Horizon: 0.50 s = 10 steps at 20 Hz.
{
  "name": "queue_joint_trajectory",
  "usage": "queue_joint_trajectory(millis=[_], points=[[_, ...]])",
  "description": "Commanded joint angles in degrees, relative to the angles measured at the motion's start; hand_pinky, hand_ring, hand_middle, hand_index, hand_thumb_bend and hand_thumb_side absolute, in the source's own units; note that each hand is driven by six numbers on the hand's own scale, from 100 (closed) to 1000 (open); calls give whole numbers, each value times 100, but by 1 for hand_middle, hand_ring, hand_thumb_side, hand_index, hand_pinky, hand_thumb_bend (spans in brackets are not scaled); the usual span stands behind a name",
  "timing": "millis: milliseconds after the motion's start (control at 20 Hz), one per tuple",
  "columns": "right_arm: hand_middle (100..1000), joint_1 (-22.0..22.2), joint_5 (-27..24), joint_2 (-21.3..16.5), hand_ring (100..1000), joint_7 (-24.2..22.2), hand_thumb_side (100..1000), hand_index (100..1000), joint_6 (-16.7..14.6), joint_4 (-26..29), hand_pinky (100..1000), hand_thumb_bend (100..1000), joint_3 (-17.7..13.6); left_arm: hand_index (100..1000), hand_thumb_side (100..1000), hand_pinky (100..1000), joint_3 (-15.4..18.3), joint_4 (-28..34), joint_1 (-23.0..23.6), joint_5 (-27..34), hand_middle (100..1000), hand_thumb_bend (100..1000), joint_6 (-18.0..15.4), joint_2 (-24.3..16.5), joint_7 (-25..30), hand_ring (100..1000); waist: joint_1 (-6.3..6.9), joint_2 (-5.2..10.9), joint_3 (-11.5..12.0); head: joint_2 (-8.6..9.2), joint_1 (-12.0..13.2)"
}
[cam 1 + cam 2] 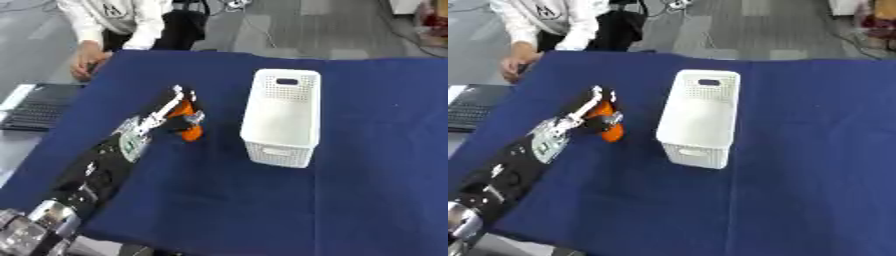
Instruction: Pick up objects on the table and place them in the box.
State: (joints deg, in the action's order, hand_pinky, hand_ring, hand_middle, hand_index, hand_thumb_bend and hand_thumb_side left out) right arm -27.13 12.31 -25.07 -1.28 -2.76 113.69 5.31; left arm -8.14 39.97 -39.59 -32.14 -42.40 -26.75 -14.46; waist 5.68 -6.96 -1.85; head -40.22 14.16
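Observation:
An orange object [190, 131] is held in my left hand [178, 111], whose fingers and thumb curl round it, just over the blue cloth. My left arm reaches in from the lower left. To its right stands the white perforated box [282, 117], its long side running away from me; its inside looks bare. About a hand's width of cloth lies between the orange object and the box. My right hand shows in neither view.
The table [376, 190] is covered with a dark blue cloth. A black keyboard [35, 106] lies off the table's left edge. A person in a white top sits at the far left corner, one hand on the cloth's edge.

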Motion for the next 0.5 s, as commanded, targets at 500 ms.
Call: queue_joint_trajectory(millis=[500], points=[[656, 17, 45, -139, 636, 14, 937, 699, 22, 90, 448, 100, -44, 145, 100, 100, -198, 987, -272, -552, 121, 100, 155, -710, -345, 100, 73, 159, 138, -20, -134]])
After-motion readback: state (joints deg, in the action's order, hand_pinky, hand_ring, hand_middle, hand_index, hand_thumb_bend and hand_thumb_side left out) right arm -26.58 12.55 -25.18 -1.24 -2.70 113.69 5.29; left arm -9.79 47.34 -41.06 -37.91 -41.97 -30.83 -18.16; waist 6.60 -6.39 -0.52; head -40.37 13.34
